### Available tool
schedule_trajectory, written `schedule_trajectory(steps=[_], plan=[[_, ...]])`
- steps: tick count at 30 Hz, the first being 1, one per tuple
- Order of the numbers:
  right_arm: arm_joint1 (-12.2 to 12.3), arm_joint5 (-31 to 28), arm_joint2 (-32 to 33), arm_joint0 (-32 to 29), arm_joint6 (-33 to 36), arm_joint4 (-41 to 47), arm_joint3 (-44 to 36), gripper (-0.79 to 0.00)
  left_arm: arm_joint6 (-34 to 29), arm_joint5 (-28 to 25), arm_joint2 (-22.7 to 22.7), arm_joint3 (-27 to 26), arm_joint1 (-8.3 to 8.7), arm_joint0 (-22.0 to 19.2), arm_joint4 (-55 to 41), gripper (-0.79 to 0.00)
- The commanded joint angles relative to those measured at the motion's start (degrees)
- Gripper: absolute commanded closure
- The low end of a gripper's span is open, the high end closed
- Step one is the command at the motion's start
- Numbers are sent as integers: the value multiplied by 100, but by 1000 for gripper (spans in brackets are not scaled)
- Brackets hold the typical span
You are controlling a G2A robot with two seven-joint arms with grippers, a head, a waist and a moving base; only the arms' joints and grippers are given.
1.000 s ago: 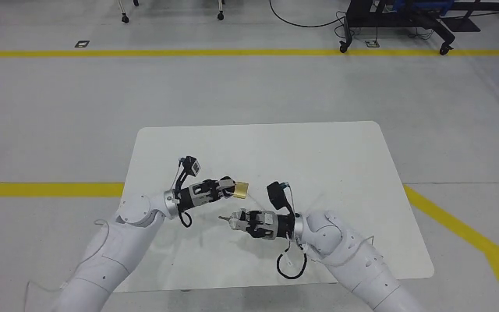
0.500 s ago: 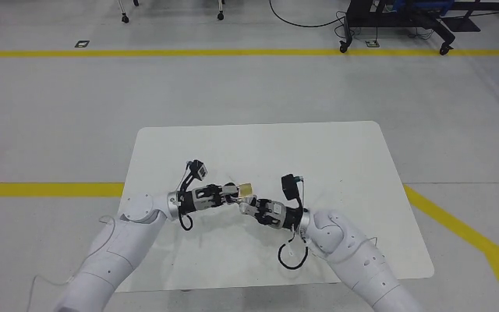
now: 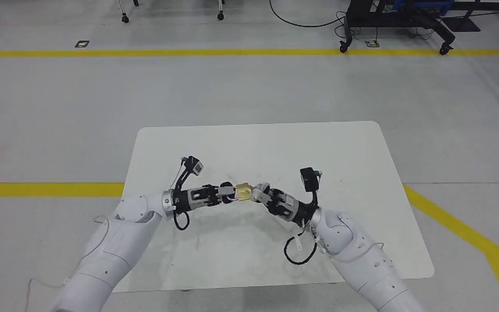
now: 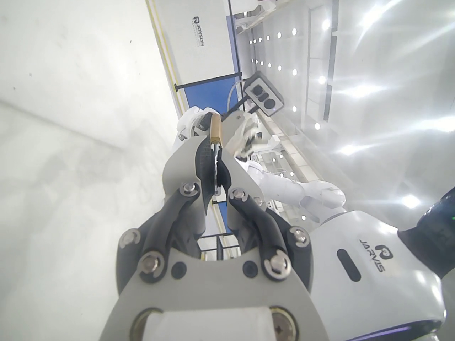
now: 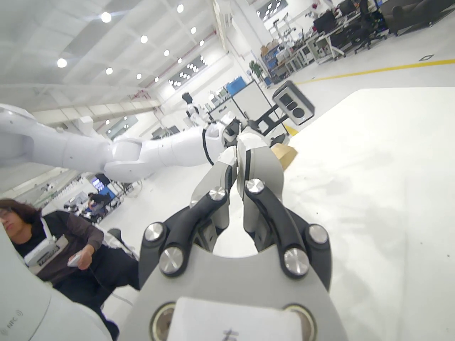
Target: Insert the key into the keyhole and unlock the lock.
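Centrally, white table (image 3: 351,156) under both arms, which meet over its middle. Left gripper (image 3: 231,192) points toward other arm, fingers clamped on silver shackle of brass lock (image 3: 243,189); lock body sticks out past fingertips. Right gripper (image 3: 258,192) opposite, fingers pressed together, tips just beside lock body; contact with it cannot be told. Lock sits between two grippers, near table centre.

One lock (image 3: 243,189), one table (image 3: 343,156), two end effectors (image 3: 231,193) (image 3: 258,192).
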Motion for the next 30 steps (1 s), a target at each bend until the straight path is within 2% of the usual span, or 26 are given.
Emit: schedule_trajectory(steps=[1, 5, 11, 23, 26, 30], plan=[[32, 0, 88, -45, 11, 217, 6, 0, 253, -407, -115, -121, 23, 113, 136, 0], [55, 0, 81, -97, 174, 399, -121, 0, 574, -600, -240, -426, 54, 340, 283, 0], [69, 0, -140, -57, 647, 193, -350, 0, 433, -139, -261, -638, 50, 478, -64, 0], [68, 0, -192, 19, 493, 195, -249, 0, -246, -33, -197, -508, -27, 446, -602, 0], [74, 0, -187, 0, 413, 205, -301, 0, -244, -50, -183, -446, -40, 407, -508, 0], [100, 0, -157, -64, 337, 492, -355, 0, 47, -342, -225, -374, -40, 382, -110, 0]])
